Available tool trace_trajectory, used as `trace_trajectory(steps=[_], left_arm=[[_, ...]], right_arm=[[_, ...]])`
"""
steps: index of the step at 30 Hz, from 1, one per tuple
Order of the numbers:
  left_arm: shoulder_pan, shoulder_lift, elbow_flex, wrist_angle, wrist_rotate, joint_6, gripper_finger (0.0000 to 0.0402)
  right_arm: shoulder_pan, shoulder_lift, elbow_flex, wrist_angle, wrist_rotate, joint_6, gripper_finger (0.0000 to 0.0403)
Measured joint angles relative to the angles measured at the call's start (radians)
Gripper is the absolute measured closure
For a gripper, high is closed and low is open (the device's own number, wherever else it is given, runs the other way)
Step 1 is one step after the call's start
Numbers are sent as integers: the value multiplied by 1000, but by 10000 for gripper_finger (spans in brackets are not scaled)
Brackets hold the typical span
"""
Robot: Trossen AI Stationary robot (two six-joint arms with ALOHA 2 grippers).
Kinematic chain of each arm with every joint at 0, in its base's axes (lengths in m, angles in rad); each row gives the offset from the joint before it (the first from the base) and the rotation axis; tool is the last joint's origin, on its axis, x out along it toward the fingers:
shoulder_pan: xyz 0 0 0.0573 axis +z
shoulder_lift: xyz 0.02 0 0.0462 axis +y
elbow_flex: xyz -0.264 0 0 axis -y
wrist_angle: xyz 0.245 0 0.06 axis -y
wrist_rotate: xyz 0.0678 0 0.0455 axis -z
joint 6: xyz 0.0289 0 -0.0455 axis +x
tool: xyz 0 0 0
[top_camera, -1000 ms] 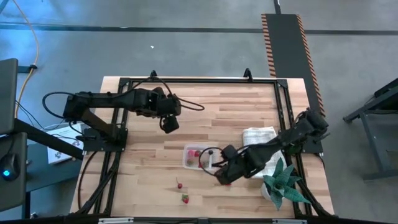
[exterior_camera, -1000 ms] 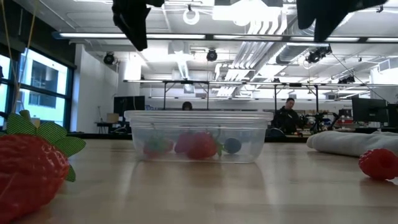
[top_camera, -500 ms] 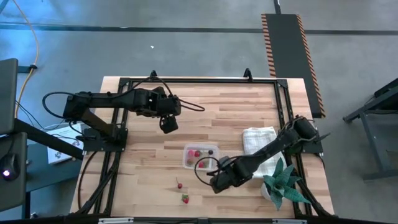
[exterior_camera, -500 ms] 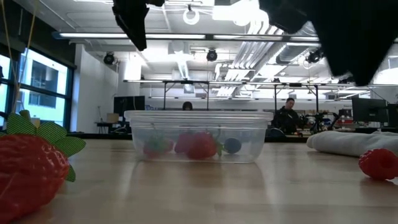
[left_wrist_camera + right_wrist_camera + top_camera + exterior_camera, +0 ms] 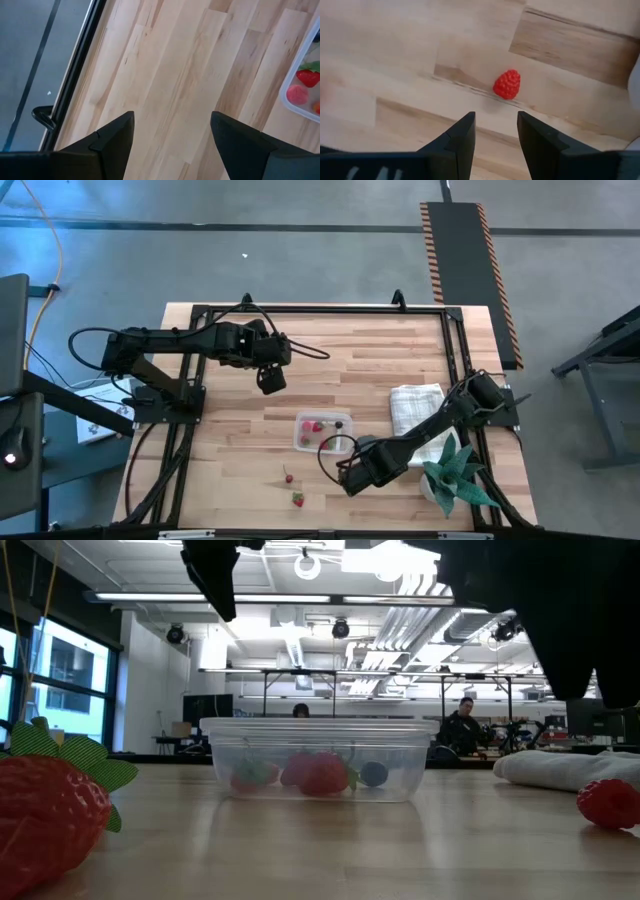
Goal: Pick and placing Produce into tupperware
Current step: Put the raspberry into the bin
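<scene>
The clear tupperware (image 5: pixel 298 436) stands mid-table with several fruit pieces (image 5: pixel 322 775) inside. Loose produce lies on the wood: a red raspberry (image 5: pixel 507 84), also at the low view's right (image 5: pixel 607 803), and a cherry and a small strawberry (image 5: pixel 288 477) (image 5: pixel 297 500) near the front edge. My right gripper (image 5: pixel 495 135) hangs open, pointing down, just above the table. The raspberry lies just ahead of its fingertips, untouched. My left gripper (image 5: pixel 172 135) waits open, high over the far left of the table (image 5: pixel 268 380), with nothing between its fingers.
A folded white cloth (image 5: pixel 415 405) lies right of the tupperware, and a green spiky plant (image 5: pixel 455 475) stands at the near right corner. A black frame (image 5: pixel 300 310) borders the table. Bare wood stretches between the tupperware and the left arm.
My right gripper has come down toward the table and shifted a little toward the near edge, rolling about its own axis. It now fills the upper right of the low view. The raspberry and other fruit have stayed put.
</scene>
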Motion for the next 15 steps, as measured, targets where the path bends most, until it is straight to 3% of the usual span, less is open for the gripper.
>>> trace_trajectory(steps=[6, 15], left_arm=[[0, 0, 0, 0, 0, 0, 151], [0, 1, 0, 6, 0, 4, 151]], right_arm=[[-1, 15, -4, 0, -3, 100, 265], [12, 16, -112, 137, -14, 205, 265]])
